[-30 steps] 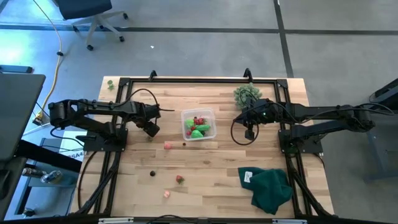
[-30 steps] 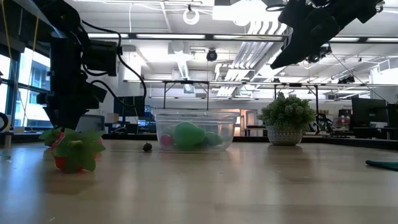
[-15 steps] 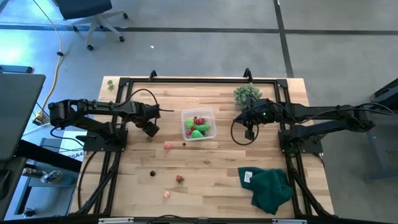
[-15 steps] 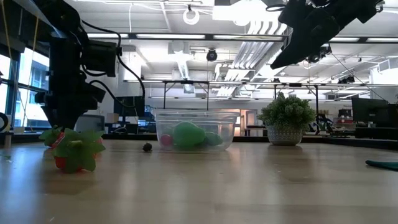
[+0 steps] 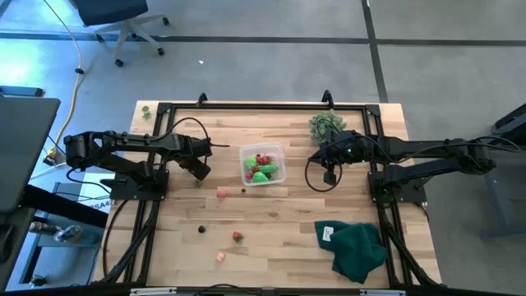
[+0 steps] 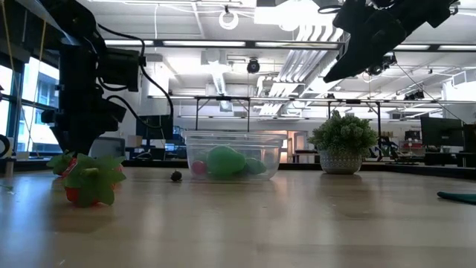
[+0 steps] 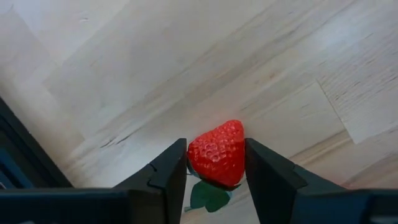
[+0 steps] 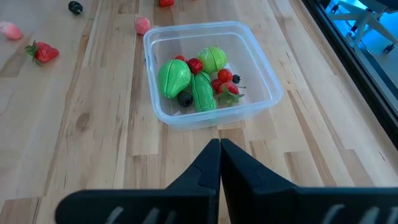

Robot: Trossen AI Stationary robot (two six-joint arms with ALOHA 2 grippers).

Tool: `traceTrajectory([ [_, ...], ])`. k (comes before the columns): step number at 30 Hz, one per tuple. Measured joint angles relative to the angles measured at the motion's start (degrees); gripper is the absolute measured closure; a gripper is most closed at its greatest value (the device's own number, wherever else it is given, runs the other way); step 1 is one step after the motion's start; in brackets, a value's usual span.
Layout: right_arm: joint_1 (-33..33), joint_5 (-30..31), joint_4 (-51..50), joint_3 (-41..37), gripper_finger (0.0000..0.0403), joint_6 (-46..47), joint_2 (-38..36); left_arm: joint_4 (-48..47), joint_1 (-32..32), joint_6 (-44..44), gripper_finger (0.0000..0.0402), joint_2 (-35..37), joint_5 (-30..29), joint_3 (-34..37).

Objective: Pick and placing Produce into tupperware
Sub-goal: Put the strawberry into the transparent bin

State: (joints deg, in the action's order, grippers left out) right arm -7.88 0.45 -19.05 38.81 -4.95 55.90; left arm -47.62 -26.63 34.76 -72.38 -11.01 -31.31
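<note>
A red strawberry [image 7: 216, 154] with green leaves lies on the wooden table by the left frame rail, and my left gripper [image 7: 216, 168] stands over it, pointing down, shut on it. The same gripper [image 5: 198, 173] is left of the clear tupperware [image 5: 261, 147], which holds green pieces and red berries [image 8: 199, 78]. My right gripper [image 8: 219, 152] hangs shut and bare above the table, right of the tupperware [image 8: 186, 28]. Loose produce lies on the wood: a pink piece [image 5: 221, 191], a dark berry [image 5: 201, 229], another strawberry [image 5: 237, 237]. My left gripper pinches the strawberry's two flanks [image 7: 194, 155] between its two fingers, coming from above and pointing down. The berry lies on the table on its side, its leaves [image 7: 205, 196] toward the gripper and its tip away.
A spiky grey-green potted bush [image 5: 325, 125] stands at the far right. A dark green cloth [image 5: 357, 247] lies heaped at the near right. Black frame rails [image 5: 152, 205] run along the table's sides. Bare wood lies between the tupperware and the near edge.
</note>
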Motion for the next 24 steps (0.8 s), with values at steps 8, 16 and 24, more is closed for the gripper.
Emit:
traceTrajectory([
  [8,0.02,-0.01,0.0,0.0,0.0401,0.0,0.02,-0.15,0.0,0.02,0.0268,0.0,-0.18,0.0],
  [16,0.0,-0.02,0.02,0.0,0.0401,-0.01,0.02,-0.42,0.0,0.02,0.0269,0.0,-0.24,0.0],
  [24,0.02,-0.01,0.0,0.0,0.0401,-0.01,0.0,-0.46,0.0,-0.52,0.027,0.0,-0.24,-0.02],
])
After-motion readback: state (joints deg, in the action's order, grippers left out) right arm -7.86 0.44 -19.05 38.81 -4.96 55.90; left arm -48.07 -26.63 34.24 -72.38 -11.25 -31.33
